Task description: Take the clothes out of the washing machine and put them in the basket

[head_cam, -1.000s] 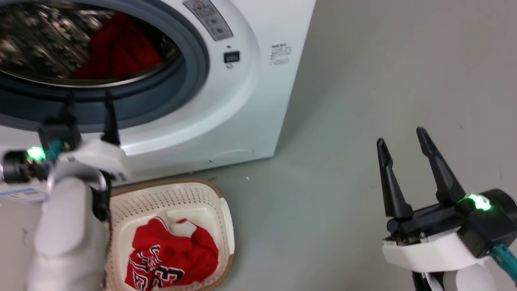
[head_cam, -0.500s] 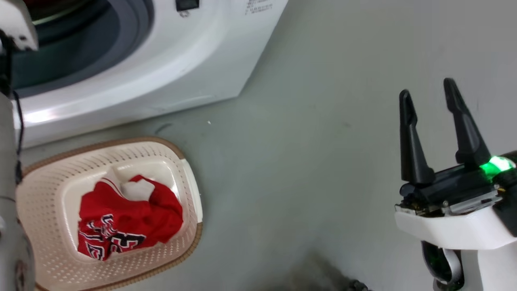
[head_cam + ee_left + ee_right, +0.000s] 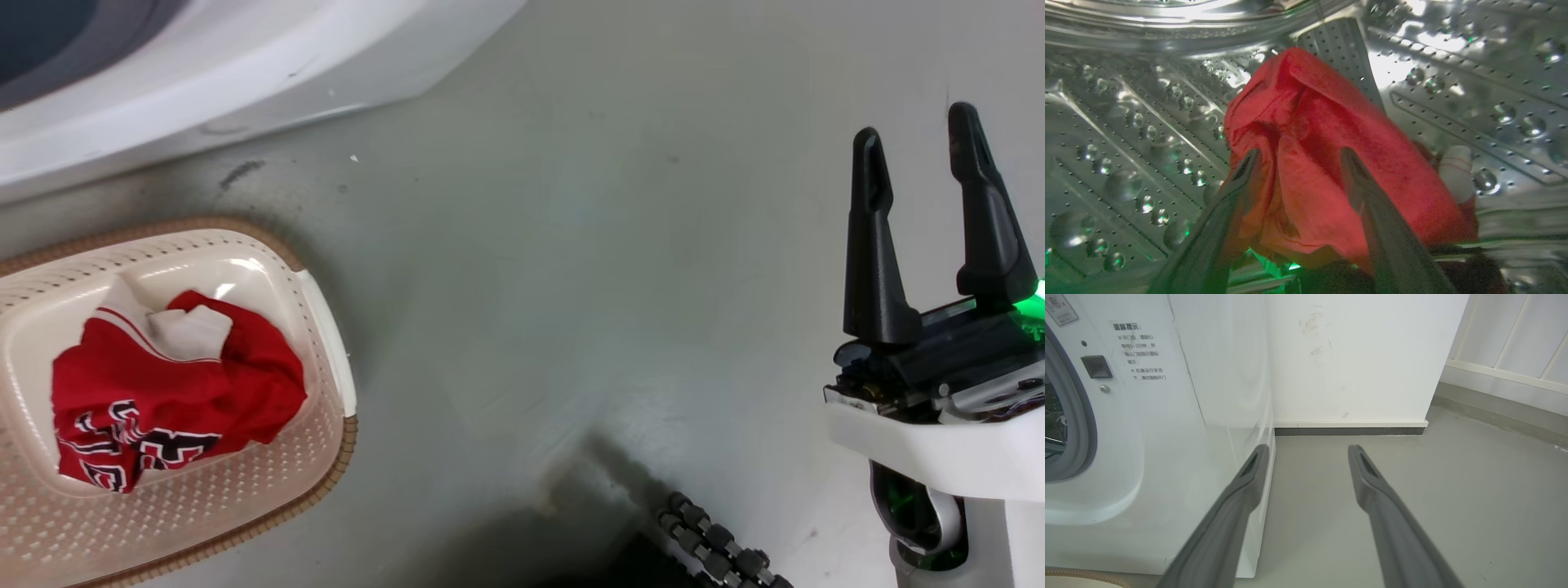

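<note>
Left pincer (image 3: 1302, 158) first: we have it deep inside the perforated steel drum (image 3: 1126, 134) of the washing machine (image 3: 204, 73). Its two dark fingers are spread wide on either side of a bunched fold of the plain red garment (image 3: 1323, 134), not pressed shut on it. We see a white cuff with red stripes (image 3: 1455, 173) peeking out at the garment's right edge. Over to our right pincer (image 3: 916, 129): fingers apart, holding nothing, hovering above the grey floor (image 3: 571, 286), well apart from the basket (image 3: 328, 335). That cream basket sits on the floor near the washer's front, and the red jersey (image 3: 163, 392) with white-edged lettering lies crumpled inside it
</note>
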Controlling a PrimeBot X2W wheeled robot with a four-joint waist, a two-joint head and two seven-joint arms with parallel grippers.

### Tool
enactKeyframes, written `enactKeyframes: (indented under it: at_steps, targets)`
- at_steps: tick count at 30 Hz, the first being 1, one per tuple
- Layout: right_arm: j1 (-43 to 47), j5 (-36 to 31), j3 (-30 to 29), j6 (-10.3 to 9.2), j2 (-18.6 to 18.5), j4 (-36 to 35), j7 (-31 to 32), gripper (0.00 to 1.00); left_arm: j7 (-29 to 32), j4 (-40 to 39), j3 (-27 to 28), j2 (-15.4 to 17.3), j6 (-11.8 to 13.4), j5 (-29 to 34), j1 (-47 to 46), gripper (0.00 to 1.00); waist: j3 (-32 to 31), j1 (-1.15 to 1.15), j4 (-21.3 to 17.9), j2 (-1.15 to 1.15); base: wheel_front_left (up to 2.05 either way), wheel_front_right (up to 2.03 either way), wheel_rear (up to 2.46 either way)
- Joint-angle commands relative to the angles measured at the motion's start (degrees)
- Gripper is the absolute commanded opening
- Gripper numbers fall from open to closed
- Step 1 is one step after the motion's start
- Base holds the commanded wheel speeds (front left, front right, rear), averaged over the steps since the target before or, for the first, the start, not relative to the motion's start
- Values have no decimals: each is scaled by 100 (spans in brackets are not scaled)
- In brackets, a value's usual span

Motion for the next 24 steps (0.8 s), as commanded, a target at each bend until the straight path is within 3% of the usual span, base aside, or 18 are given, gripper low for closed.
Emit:
enactKeyframes:
  at_steps: [1,10,23,24]
  targets:
    - [-111,35,12,-4,5,-47,-13,100,157,23,-36,47,-20,-23,-147,100,179,-1,-114,0,0,0,0]
    - [-199,234,33,-4,5,-188,-14,100,1240,89,-309,288,-24,49,-673,100,563,-1,-320,0,0,0,0]
    - [-75,258,-89,-4,5,-212,-13,100,1307,123,-581,279,120,134,-555,100,731,-1,-257,0,0,0,0]
    - [-87,254,-77,-4,4,-201,-13,100,1276,125,-604,291,116,142,-553,0,725,-1,-259,0,0,0,0]
